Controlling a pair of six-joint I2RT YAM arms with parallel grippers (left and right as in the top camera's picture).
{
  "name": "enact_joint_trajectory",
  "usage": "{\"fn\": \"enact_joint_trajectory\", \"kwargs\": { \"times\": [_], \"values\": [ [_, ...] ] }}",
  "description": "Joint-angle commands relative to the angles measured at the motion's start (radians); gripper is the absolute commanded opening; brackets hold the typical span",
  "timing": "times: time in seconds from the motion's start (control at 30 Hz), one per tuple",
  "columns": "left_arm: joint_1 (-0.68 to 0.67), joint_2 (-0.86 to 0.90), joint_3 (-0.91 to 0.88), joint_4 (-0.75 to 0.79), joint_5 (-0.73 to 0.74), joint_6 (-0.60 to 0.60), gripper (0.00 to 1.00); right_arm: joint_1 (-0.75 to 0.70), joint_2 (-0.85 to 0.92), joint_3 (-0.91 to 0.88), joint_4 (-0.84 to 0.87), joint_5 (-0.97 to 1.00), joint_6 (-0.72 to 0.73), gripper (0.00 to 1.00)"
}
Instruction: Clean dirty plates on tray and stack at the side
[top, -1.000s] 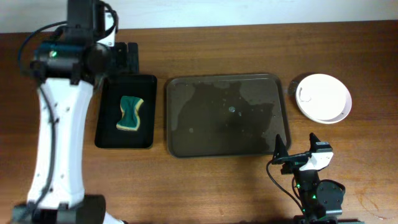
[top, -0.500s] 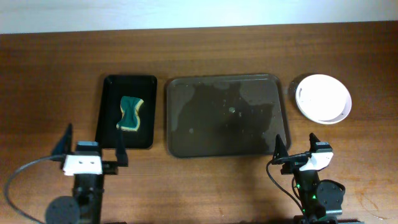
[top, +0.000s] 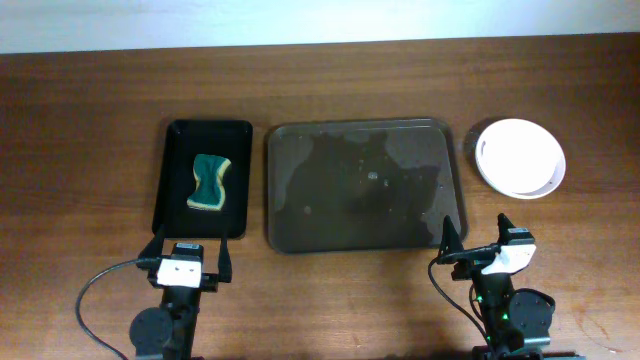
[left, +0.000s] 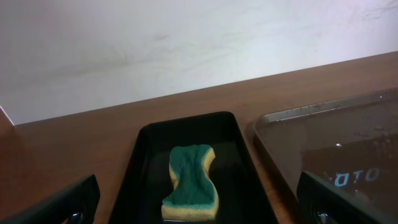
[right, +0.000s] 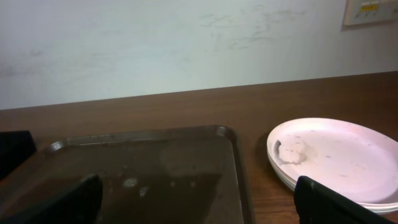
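While our left gripper (top: 190, 246) and right gripper (top: 476, 228) sit spread and empty, we see the plates (top: 520, 157) stacked just right of the wet tray (top: 340, 205), and the sponge (top: 208, 182) in its black dish (top: 175, 215).

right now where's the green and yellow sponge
Overhead, the green and yellow sponge lies in the small black tray, left of the large wet tray.

Overhead view: taken straight down from high above counter (top: 330, 60), back edge seen at top, scene shown small. Left wrist view: set low toward front-left corner, faced at back edge and wall (left: 186, 37); black tray (left: 138, 163) seen close. Right wrist view: set low toward front-right corner, faced likewise; plates (right: 348, 155) seen close. Grey tray (top: 330, 215) shared by all three views.
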Motion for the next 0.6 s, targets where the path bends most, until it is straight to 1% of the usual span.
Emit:
{"fn": "enact_joint_trajectory", "kwargs": {
  "times": [0.0, 0.57],
  "values": [
    [-0.004, -0.008, -0.004, -0.001, 0.014, 0.009, 0.99, 0.009, -0.006, -0.005, -0.004, 0.002, 0.003, 0.99],
    [-0.004, -0.008, -0.004, -0.001, 0.014, 0.009, 1.00, 0.009, -0.006, -0.005, -0.004, 0.002, 0.003, 0.99]
  ]
}}
